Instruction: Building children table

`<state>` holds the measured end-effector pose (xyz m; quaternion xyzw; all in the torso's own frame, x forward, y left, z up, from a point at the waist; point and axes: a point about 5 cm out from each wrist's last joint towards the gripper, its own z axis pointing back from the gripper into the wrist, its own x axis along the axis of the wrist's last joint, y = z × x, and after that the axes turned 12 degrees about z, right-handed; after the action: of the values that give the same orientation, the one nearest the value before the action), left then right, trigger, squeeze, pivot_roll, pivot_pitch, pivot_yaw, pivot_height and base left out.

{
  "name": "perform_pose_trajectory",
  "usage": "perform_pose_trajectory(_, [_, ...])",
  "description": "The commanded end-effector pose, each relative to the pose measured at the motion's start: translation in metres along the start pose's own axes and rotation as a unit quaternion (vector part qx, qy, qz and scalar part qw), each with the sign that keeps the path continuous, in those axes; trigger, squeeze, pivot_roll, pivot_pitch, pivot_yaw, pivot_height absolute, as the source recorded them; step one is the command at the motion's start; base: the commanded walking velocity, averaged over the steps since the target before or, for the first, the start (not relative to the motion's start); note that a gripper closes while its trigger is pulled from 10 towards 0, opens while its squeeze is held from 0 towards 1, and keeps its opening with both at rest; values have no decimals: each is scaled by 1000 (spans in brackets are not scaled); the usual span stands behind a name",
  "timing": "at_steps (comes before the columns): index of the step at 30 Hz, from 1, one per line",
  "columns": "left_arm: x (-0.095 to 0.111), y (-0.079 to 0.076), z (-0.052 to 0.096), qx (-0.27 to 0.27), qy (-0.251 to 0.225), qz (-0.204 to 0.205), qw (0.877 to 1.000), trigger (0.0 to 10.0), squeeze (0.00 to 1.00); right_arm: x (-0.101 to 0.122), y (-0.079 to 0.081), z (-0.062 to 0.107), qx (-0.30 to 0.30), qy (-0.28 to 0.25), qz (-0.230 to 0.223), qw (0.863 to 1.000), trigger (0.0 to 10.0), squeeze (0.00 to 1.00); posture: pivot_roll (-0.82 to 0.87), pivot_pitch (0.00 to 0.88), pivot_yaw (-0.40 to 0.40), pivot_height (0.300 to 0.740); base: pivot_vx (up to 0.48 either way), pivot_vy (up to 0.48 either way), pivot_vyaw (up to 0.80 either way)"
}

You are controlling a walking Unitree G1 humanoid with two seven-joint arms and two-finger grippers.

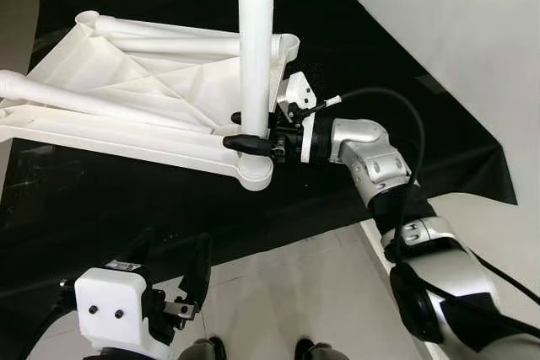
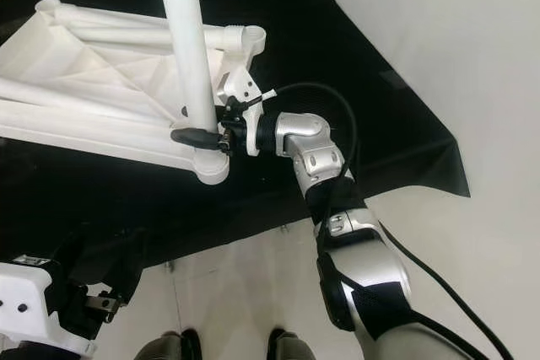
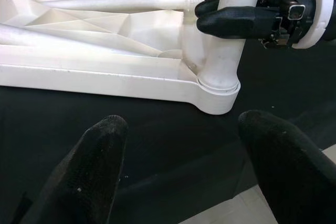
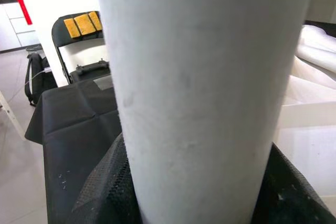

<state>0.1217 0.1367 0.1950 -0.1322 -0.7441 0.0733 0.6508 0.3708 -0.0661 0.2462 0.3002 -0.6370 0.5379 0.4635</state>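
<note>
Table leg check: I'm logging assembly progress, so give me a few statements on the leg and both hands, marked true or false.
1. The right hand is closed around the upright table leg. True.
2. The leg stands in a corner socket of the upside-down tabletop. True.
3. The left hand also grips the leg. False: it is open, apart from the tabletop, near the black cloth's edge.
4. The tabletop lies on bare tile. False: it lies on the black cloth.
</note>
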Motion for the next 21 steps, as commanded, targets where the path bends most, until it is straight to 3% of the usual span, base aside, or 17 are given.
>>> perform_pose_trajectory(1, [-2,0,2,5,11,6,1000,10000,0,8,-2,-4,-8,-22,5,1000,0,0,146,250,-42,740,0,0,0])
perform_pose_trajectory(2, [-2,0,2,6,11,6,1000,10000,0,0,-1,-1,-60,5,-10,998,0,0,128,251,-57,740,0,0,0])
perform_pose_trajectory(3, [-2,0,3,8,11,7,1000,10000,0,-15,-1,6,-193,71,-18,978,0,0,119,256,-66,740,0,0,0])
perform_pose_trajectory(4, [-2,0,3,8,11,7,1000,10000,0,-15,-1,6,-193,71,-18,978,0,0,119,256,-66,740,0,0,0])
perform_pose_trajectory(5, [-2,1,4,12,11,8,1000,10000,0,-28,6,22,-351,146,-16,925,0,0,112,268,-63,740,0,0,0])
perform_pose_trajectory(6, [-2,1,5,15,11,10,1000,10000,0,-33,24,37,-427,178,-33,886,0,0,112,270,-60,740,0,0,0])
perform_pose_trajectory(7, [-2,1,5,15,11,10,1000,10000,0,-33,24,37,-427,178,-33,886,0,0,112,270,-60,740,0,0,0])
perform_pose_trajectory(8, [-2,2,5,19,11,11,1000,10000,0,-31,43,42,-449,186,-34,873,0,0,116,275,-50,740,0,0,0])
perform_pose_trajectory(9, [-2,2,5,19,11,11,1000,10000,0,-31,43,42,-449,186,-34,873,0,0,116,275,-50,740,0,0,0])
perform_pose_trajectory(10, [-2,5,6,27,12,12,999,10000,0,-27,60,32,-416,170,-44,892,0,0,109,264,-39,740,0,0,0])
perform_pose_trajectory(11, [-2,5,6,27,12,12,999,10000,0,-27,60,32,-416,170,-44,892,0,0,109,264,-39,740,0,0,0])
perform_pose_trajectory(13, [-2,6,5,33,10,14,999,10000,0,-24,53,18,-404,150,-38,902,0,0,114,260,-41,740,0,0,0])
perform_pose_trajectory(19, [-1,6,4,35,7,15,999,10000,0,-19,41,7,-388,129,-37,912,431,0,113,245,-53,740,0,0,0])
perform_pose_trajectory(20, [-1,6,4,35,6,14,999,10000,0,-16,40,5,-379,125,-35,916,10000,0,113,243,-53,740,0,0,0])
perform_pose_trajectory(21, [-1,6,4,35,5,14,999,10000,0,-13,40,4,-375,117,-34,919,10000,0,110,243,-49,740,0,0,0])
